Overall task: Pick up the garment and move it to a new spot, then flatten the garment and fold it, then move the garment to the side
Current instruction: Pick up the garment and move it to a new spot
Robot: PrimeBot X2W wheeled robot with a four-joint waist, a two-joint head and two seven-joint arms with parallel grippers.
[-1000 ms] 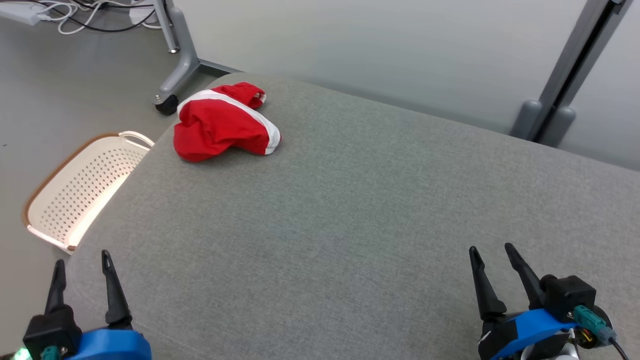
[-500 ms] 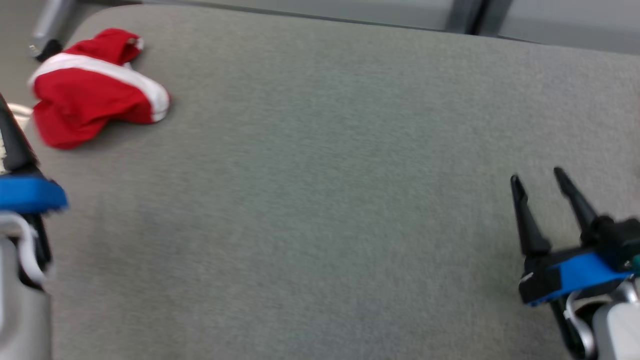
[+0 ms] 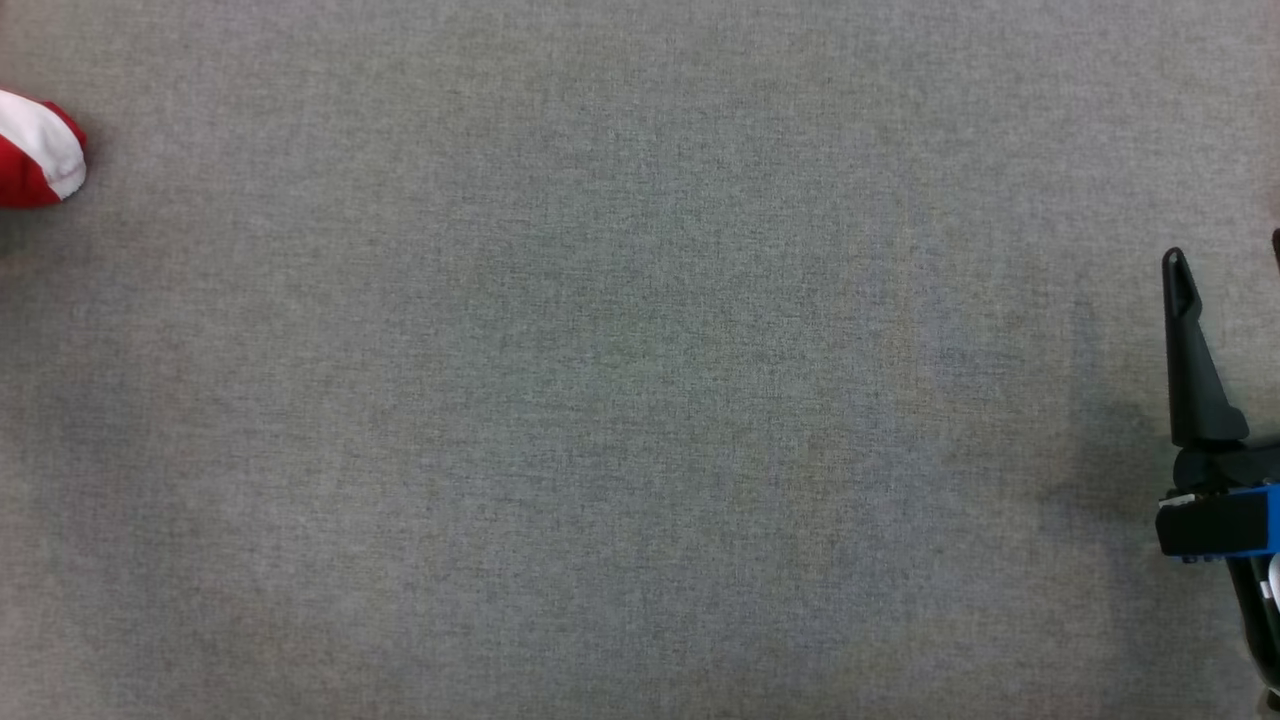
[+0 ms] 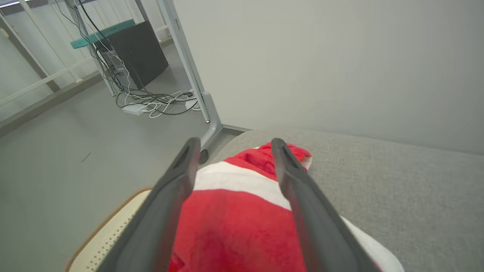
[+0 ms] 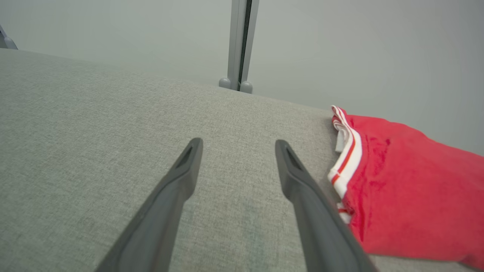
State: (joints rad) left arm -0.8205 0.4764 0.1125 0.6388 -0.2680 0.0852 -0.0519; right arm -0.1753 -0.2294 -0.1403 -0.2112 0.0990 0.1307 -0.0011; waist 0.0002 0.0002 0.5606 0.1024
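The garment [image 4: 234,223] is a crumpled red cloth with a broad white stripe, lying near the corner of the grey cushion [image 3: 640,400]. In the head view just its tip [image 3: 35,150] pokes in at the left edge. My left gripper [image 4: 234,145] hovers right over the garment, open, nothing pinched. My right gripper [image 3: 1228,250] stands open at the head view's right edge, above bare cushion. In its own wrist view the right gripper [image 5: 238,143] has nothing between its fingers.
Another red cloth [image 5: 408,181] with a white-and-red striped band lies just right of my right gripper's fingers. A cream perforated basket [image 4: 109,238] sits on the floor beside the cushion's corner. A wheeled table leg [image 4: 211,128] and cables [image 4: 151,105] stand beyond it.
The head camera has tipped down and closer, so the garment slid to the view's left edge. My left gripper moved along the left side and left the head view. Both grippers stayed open.
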